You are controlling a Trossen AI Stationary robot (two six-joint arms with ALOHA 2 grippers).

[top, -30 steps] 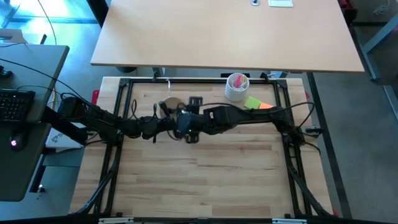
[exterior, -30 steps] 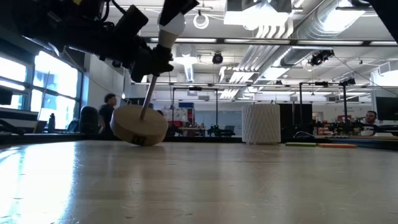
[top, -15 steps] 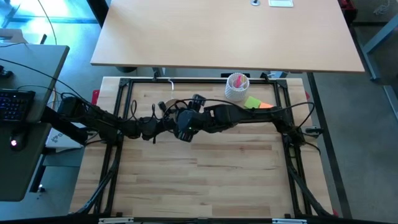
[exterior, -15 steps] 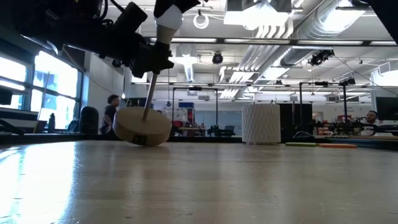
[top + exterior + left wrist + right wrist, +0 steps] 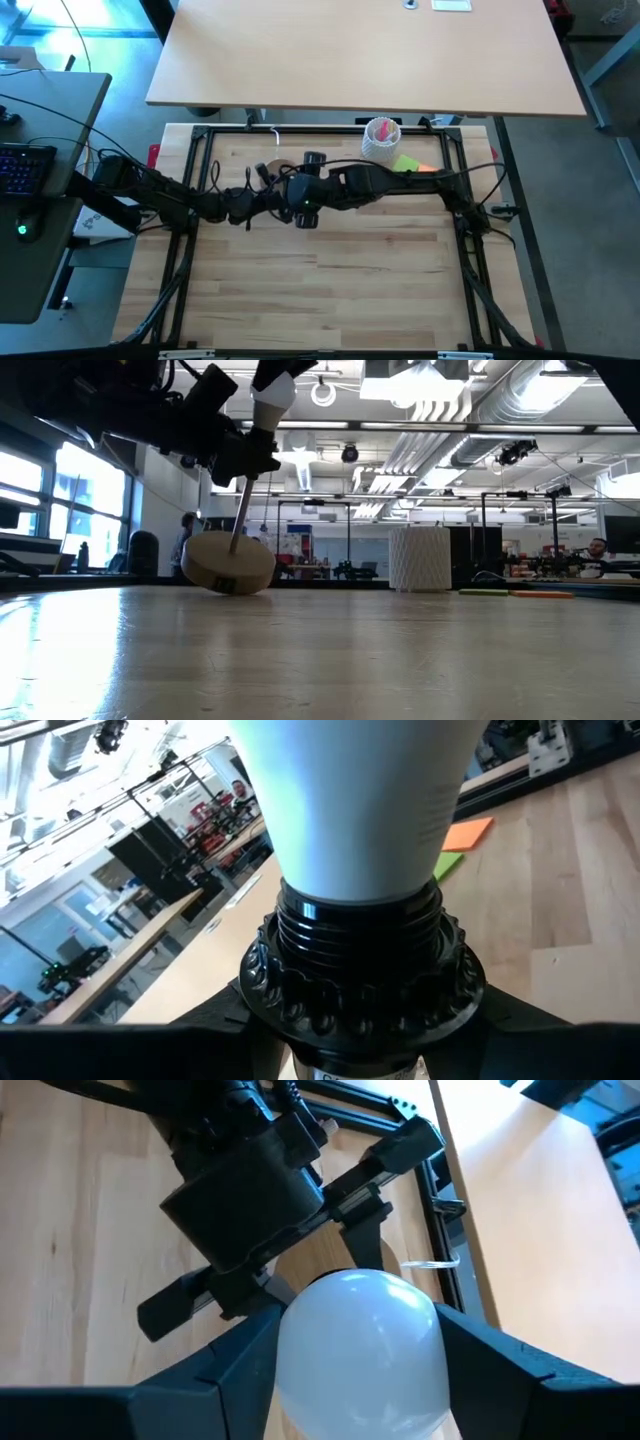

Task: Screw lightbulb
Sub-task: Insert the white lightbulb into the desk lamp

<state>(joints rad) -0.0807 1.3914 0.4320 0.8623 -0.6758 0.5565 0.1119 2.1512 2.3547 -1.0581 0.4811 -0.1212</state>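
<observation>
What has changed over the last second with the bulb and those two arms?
Very little. The right gripper, shut on the bulb, turned slightly at the wrist. The left gripper kept its hold on the black socket, with the wooden stand tilted as before. The white cup did not move.

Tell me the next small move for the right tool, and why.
Probably let go of the lightbulb and back away: the right tool grips its dome, the left tool holds the black socket, and the bulb is already seated on the socket.
</observation>
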